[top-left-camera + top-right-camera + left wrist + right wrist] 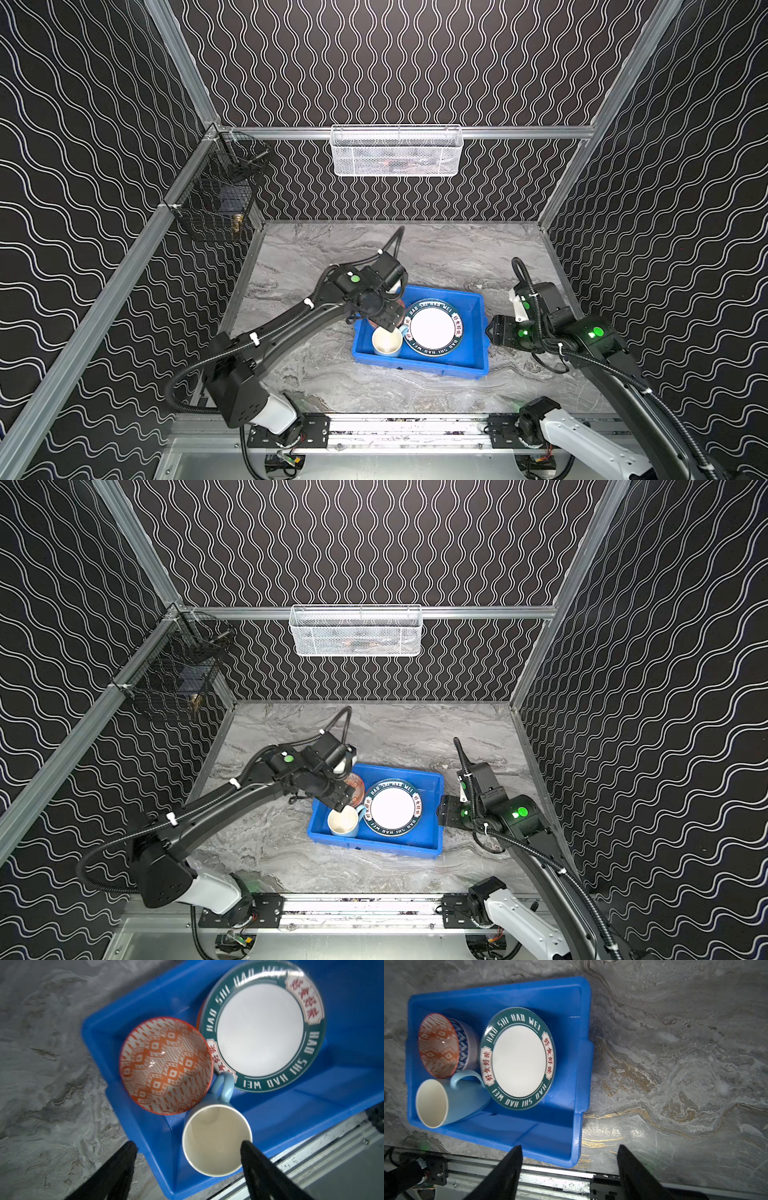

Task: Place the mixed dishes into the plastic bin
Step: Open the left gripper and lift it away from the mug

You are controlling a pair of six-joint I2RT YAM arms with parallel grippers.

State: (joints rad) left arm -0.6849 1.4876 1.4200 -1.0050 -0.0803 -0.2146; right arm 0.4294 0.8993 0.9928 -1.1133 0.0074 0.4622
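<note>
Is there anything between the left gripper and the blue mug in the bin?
Nothing visible stands between them. The open left gripper hangs directly over the mug, one finger above its mouth. The bowl and the plate sit beside the mug in the bin, not between.

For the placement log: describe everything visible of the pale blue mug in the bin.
The pale blue mug looks like glazed ceramic, with a cream inside and one loop handle. It stands mouth up and empty in the front left corner of the blue plastic bin, its handle pointing between the patterned bowl and the green-rimmed plate. The open left gripper hangs above, one fingertip over its mouth.
</note>
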